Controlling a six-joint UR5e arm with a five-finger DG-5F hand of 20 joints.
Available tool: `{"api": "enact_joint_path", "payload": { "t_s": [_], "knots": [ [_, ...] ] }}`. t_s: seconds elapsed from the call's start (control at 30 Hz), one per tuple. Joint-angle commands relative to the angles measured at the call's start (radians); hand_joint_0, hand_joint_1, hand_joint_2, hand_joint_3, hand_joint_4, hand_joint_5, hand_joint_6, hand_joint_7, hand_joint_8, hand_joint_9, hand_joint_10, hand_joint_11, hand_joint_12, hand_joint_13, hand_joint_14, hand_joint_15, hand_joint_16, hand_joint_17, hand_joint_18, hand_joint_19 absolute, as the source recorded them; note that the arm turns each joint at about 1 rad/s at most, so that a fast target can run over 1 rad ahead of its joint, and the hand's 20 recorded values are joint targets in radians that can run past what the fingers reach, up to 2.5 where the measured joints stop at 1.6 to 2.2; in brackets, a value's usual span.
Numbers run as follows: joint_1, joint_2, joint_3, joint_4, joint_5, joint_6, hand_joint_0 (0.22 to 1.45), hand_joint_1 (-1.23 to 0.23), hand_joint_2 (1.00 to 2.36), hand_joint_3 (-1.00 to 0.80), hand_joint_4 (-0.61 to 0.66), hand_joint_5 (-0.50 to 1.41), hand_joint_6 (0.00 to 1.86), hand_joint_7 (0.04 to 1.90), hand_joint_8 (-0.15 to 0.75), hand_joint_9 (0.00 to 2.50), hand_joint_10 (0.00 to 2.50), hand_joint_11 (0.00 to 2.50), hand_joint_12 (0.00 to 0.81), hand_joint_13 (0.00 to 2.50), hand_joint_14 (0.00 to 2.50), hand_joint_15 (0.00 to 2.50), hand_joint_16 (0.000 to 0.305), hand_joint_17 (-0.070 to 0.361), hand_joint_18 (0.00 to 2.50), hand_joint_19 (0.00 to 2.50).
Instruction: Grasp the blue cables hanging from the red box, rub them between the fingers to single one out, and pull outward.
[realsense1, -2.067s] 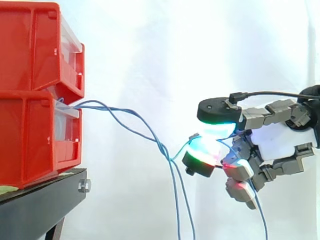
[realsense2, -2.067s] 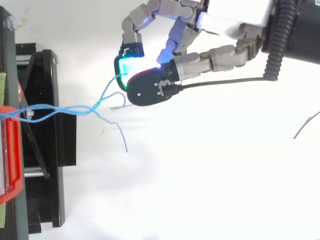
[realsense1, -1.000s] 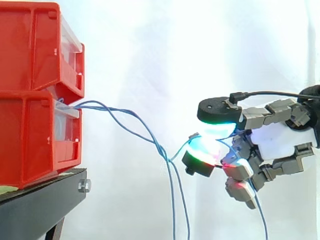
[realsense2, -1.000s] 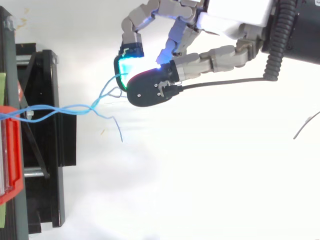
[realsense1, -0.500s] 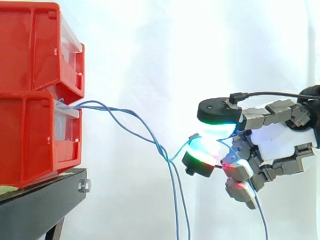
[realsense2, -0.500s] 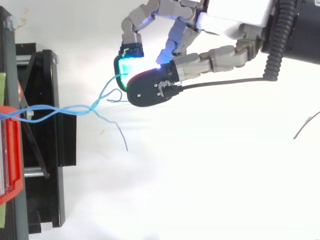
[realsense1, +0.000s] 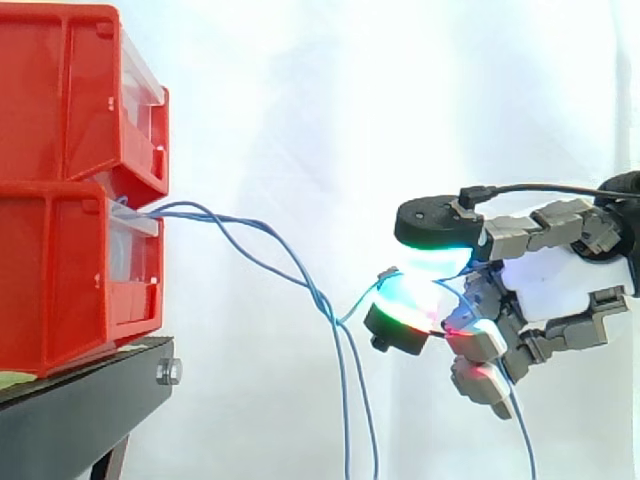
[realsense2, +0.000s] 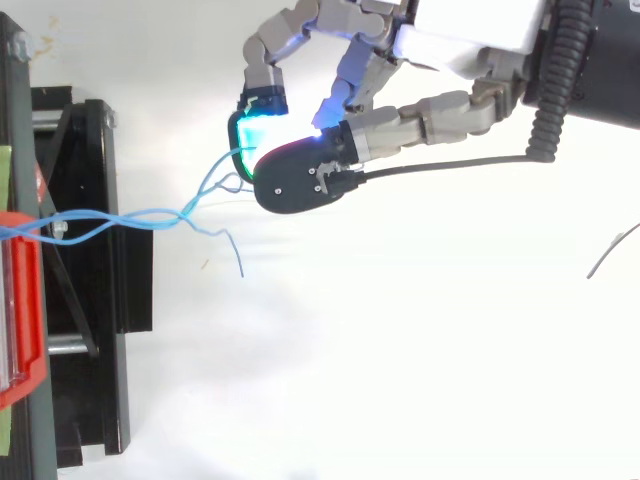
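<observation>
The fingers are curled in, with two glowing pads pressed together on a single strand of the blue cables; that strand's free tail drops below the hand. The other strands lie outside the pinch. They twist with the held one near the pads, then hang loose. From the twist the cables climb to the front of the lower red box on the black stand, well apart from the hand. They look thin, light, limp and smooth, so likely slippery. The hold should sit on the hand's side of the twist, and the tangle may drag the others along.
</observation>
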Motion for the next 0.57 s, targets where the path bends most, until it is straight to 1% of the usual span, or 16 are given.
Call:
{"api": "enact_joint_path", "payload": {
  "t_s": [0.0,0.53],
  "knots": [
    [0.000,0.001,0.000,0.000,0.000,0.000,0.64,-0.87,1.03,-0.02,-0.10,-0.09,0.93,1.14,0.210,1.24,0.03,0.87,0.293,1.11,0.04,0.98,0.040,0.091,0.94,0.84],
    [0.000,0.000,-0.001,0.000,0.000,0.000,0.64,-0.87,1.03,-0.02,-0.10,-0.09,0.93,1.14,0.209,1.25,0.03,0.87,0.293,1.11,0.03,0.97,0.040,0.090,0.94,0.85]
  ]
}}
